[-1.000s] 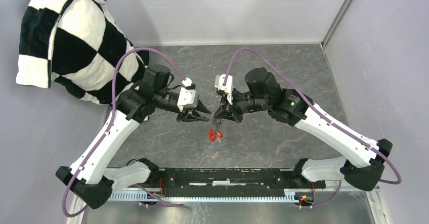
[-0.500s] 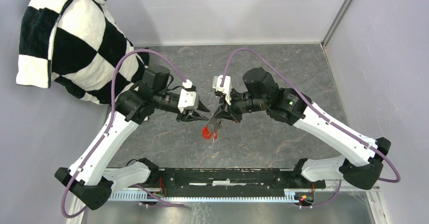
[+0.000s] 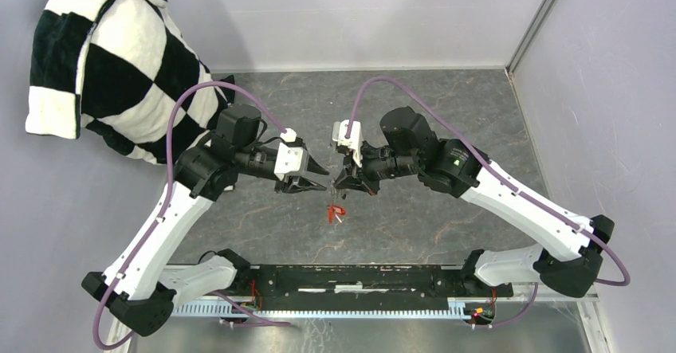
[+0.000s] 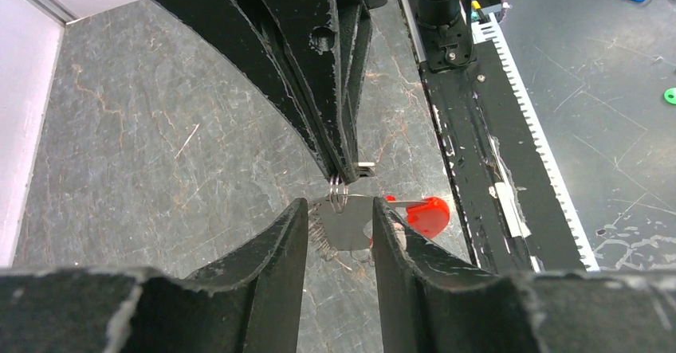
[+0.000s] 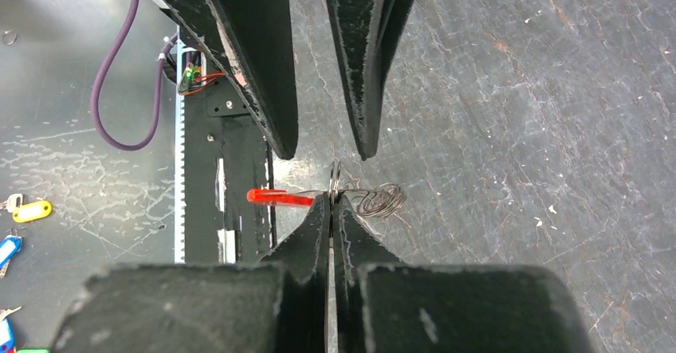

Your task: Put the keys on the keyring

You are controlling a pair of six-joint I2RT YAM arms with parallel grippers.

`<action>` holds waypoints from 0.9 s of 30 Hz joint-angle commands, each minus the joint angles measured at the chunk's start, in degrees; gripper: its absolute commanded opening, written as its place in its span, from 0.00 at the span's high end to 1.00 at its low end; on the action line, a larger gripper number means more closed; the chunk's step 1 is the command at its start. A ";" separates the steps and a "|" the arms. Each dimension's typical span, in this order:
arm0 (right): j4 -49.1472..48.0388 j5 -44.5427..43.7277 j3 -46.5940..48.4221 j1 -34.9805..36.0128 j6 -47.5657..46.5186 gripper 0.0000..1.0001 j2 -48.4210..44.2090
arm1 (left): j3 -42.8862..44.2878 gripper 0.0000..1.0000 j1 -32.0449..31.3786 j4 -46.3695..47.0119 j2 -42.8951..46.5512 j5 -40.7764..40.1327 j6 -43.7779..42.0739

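Right end effector (image 5: 330,200) pinched tight — left end effector (image 4: 339,207) apparently parted.

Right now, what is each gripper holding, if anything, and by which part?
The right gripper pinches the keyring by its thin silvery ring, not the red fob. The left gripper is open and holds nothing.

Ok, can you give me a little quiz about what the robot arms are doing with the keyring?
1. True or false: the right end effector is shut on the keyring.
2. Which one is open? A) the left end effector B) the right one C) neither
3. What colour is the fob on the keyring?
Key: 1 true; 2 A; 3 red.
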State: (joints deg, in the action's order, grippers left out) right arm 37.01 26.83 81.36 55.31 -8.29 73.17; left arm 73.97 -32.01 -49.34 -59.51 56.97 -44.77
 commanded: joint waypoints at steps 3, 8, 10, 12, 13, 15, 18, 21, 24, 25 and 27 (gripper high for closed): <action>-2.10 1.73 3.78 0.81 -0.05 1.00 0.76 | -0.12 0.58 -0.07 3.54 -0.31 -0.59 -2.05; -1.22 1.39 4.72 1.03 -0.36 1.00 1.45 | -0.02 0.64 -0.15 2.49 -1.16 -0.40 -1.95; -0.93 1.37 5.12 1.03 -0.49 1.00 1.85 | 0.42 0.66 -0.37 0.70 -1.55 -0.43 -2.92; -0.81 1.41 5.21 1.03 -0.58 1.00 2.08 | 0.81 0.68 -0.55 -1.25 -2.06 -0.69 -3.58; -0.74 1.38 5.21 1.06 -0.60 1.00 2.15 | 1.31 0.69 -0.59 -2.47 -2.56 -0.72 -3.90; -0.72 1.44 5.28 1.12 -0.67 1.00 2.38 | 2.44 0.70 -0.68 -4.63 -3.56 -0.63 -5.00; -0.47 1.52 5.55 1.16 -0.67 1.00 2.59 | 2.70 0.79 -0.69 -4.80 -3.62 -0.63 -6.12; -0.47 1.46 5.65 1.17 -0.67 1.00 2.60 | 2.77 0.89 -0.69 -4.80 -3.60 -0.43 -6.42; -0.71 1.49 5.79 1.28 -0.26 1.00 2.87 | 2.58 0.98 -0.77 -4.84 -3.60 0.48 -6.85; -0.85 1.47 5.82 1.28 0.05 1.00 2.94 | 2.42 0.98 -0.77 -4.88 -3.60 0.74 -6.90; -1.38 1.21 5.78 1.24 0.78 0.99 2.93 | 2.23 0.98 -0.77 -4.95 -3.60 0.88 -7.06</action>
State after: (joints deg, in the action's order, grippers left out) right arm 38.30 27.11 83.57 56.27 -8.62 76.05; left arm 74.43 -32.56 -53.98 -63.35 56.55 -48.75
